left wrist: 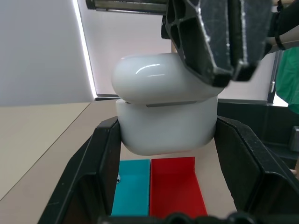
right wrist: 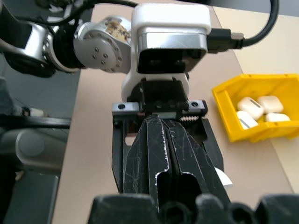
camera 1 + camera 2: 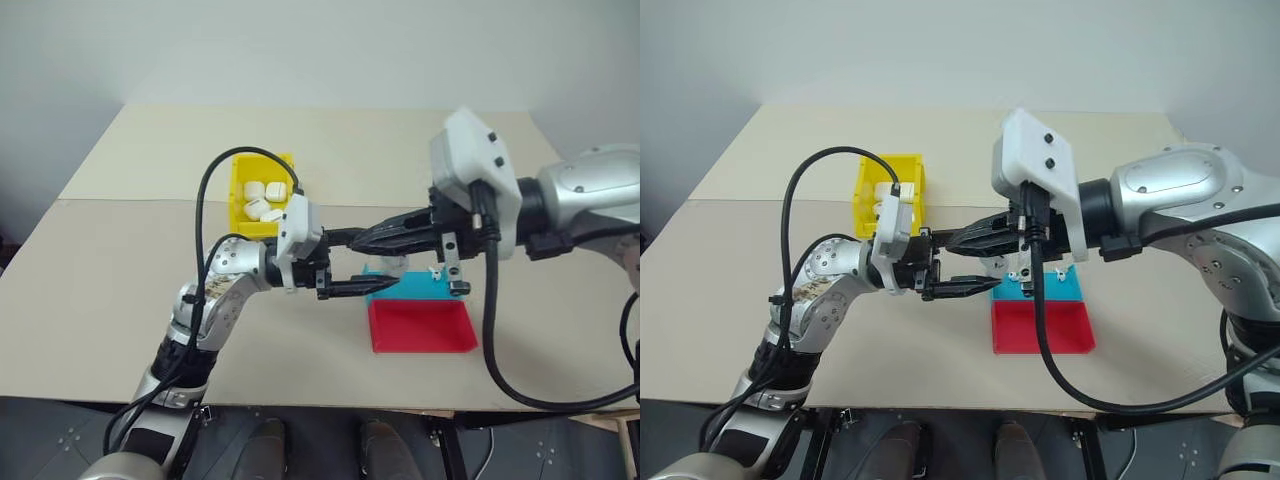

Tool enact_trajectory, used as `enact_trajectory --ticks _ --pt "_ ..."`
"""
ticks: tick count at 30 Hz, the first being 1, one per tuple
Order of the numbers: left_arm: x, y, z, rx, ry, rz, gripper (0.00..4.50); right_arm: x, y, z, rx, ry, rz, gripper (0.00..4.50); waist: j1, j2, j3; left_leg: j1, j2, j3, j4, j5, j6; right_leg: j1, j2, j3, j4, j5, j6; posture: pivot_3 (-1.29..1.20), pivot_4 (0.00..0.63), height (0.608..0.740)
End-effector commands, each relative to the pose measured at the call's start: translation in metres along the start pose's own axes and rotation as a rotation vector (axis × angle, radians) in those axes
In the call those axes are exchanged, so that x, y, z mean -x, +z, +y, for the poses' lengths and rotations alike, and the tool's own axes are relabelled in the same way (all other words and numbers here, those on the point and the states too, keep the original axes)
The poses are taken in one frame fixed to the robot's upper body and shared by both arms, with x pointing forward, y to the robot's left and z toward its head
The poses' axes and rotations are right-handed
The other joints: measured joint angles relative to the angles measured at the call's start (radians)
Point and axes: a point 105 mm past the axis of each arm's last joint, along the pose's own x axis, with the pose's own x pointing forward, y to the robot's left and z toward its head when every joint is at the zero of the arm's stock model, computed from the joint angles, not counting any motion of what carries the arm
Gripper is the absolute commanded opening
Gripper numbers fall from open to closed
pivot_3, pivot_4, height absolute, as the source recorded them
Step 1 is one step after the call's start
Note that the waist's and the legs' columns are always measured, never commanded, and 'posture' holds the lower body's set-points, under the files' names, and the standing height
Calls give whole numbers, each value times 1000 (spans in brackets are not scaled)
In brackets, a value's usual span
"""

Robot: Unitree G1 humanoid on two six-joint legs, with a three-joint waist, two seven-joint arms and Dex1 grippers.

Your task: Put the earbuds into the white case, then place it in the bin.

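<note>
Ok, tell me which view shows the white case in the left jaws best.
Left wrist view: the white case sits large between the left jaws, its lid seam visible, the shut right jaws on its lid. In the head views and the right wrist view the grippers mostly hide it.

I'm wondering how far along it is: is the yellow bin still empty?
No: the yellow bin already holds several white cases, seen in the right wrist view.

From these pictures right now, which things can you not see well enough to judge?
- Inside of the white case: left wrist view, lid nearly down; whether earbuds are in it is hidden.
- Small white piece on the blue tray: head views, too small to name.
- Yellow bin: right wrist view, cut by the edge; the count of cases inside is unsure.
</note>
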Motion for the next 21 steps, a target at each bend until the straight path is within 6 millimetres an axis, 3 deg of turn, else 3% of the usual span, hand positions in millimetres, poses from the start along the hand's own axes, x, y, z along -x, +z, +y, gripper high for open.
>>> enact_trajectory --ticks 1,5,7,10,12,17,21 --pt "-1 18 -1 -77 3 -59 2749 14 -9 -5 4 -39 30 34 -1 0 0 0 0 0 0 0 0 0 0 0 0 0 0 0 150 740" --pt "1 20 -2 -101 25 -72 2749 28 -10 -5 -38 -47 -13 34 -1 0 0 0 0 0 0 0 0 0 0 0 0 0 0 0 150 740" --pt "4 21 2 -120 75 -78 2749 38 2 -11 -73 -77 -119 34 -2 0 0 0 0 0 0 0 0 0 0 0 0 0 0 0 150 740" --pt "13 27 25 -158 268 -91 2749 55 17 -25 -85 -197 -305 34 -2 0 0 1 1 0 1 0 0 0 0 1 1 1 -1 0 150 740" --pt "25 31 51 -187 473 -88 2749 58 10 -32 -92 -290 -331 34 0 0 0 1 1 -1 1 0 0 1 1 0 1 1 -1 0 150 740" --pt "72 29 115 -233 1000 9 2749 37 -23 -31 -124 -428 -257 34 7 0 0 0 0 -1 2 0 0 1 0 0 1 1 1 0 150 740" --pt "86 10 139 -269 1156 116 2749 19 -23 -25 -124 -444 -263 34 6 0 0 0 -1 -1 2 0 0 0 0 1 2 2 1 0 150 740"
